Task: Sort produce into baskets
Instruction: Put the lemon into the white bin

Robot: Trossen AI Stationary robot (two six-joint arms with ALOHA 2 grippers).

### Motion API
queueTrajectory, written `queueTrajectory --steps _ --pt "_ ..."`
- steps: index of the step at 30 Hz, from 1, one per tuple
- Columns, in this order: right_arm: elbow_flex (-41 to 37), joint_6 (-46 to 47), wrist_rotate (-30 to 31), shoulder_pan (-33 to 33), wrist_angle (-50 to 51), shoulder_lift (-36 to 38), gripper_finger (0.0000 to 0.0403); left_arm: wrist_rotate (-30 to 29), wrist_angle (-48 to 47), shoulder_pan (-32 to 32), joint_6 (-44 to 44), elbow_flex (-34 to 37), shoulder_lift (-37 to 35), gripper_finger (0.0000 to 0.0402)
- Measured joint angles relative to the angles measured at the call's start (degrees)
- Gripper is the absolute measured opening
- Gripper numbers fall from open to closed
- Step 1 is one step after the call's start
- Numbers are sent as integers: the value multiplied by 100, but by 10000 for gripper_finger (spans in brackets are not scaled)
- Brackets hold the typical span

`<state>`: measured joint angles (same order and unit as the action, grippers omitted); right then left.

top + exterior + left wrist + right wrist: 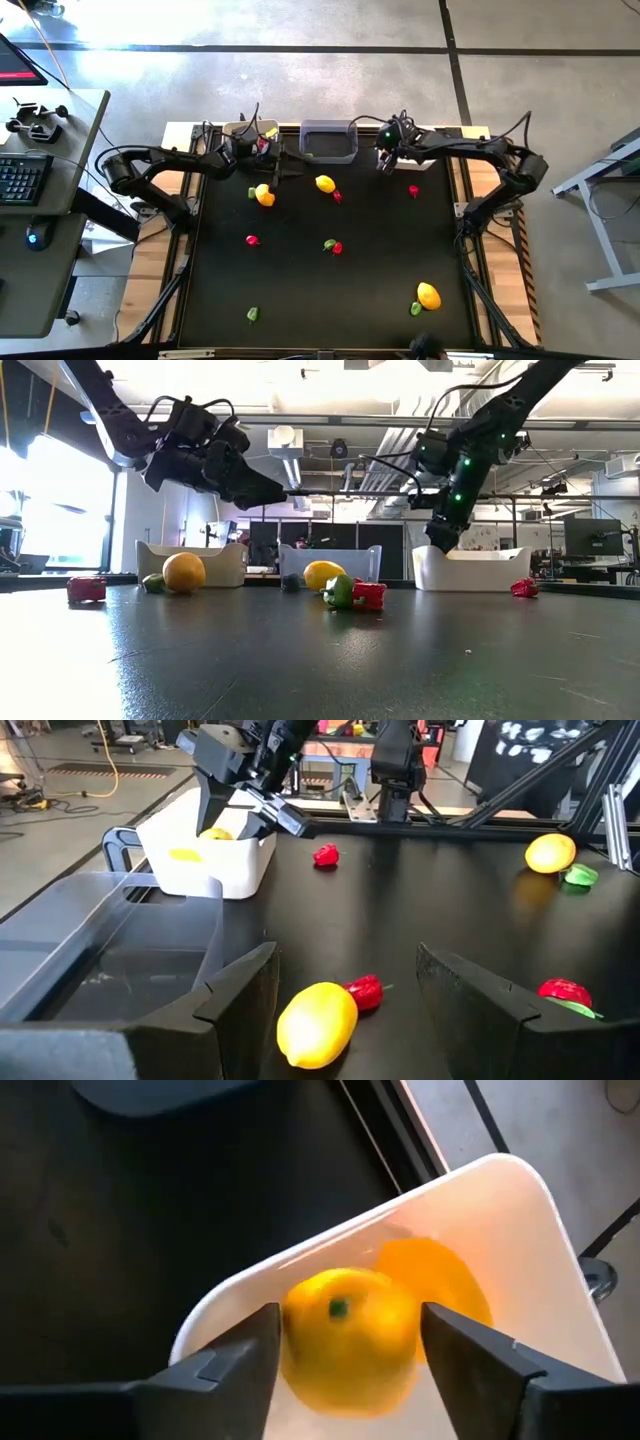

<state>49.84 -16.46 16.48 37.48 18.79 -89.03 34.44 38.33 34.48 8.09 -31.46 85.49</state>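
My right gripper (345,1345) is open, pointing down over the white bin (520,1190) at the table's far right. A yellow lemon-like piece (350,1340) shows blurred below its fingers in that bin, beside an orange one (445,1280). My left gripper (345,985) is open and empty, raised above the table (265,488) near the far edge. Ahead of it a yellow piece (315,1025) and a small red one (365,990) lie on the table. The grey bin (328,140) and the cream-white bin (243,130) stand on the far edge.
Loose pieces lie on the black table: an orange one (265,195) with a green one, red ones (413,190) (251,240), a green and red pair (333,246), a yellow one (428,295) with a green one, and a green one (252,314) near the front.
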Motion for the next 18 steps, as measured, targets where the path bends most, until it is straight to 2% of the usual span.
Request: queueTrajectory --steps 2,5,10,14,18 --pt "0 113 90 -76 -10 23 249 0 0 0 -1 0 0 225" --pt "0 147 546 -243 29 110 262 -2 4 0 1 0 0 225" --pt "0 162 996 -578 39 357 264 -9 5 0 3 0 0 225" --pt "0 570 977 -827 148 650 249 -13 11 -4 3 0 0 225" --pt "2 1192 846 -1093 597 888 202 -13 11 -4 3 0 0 225"
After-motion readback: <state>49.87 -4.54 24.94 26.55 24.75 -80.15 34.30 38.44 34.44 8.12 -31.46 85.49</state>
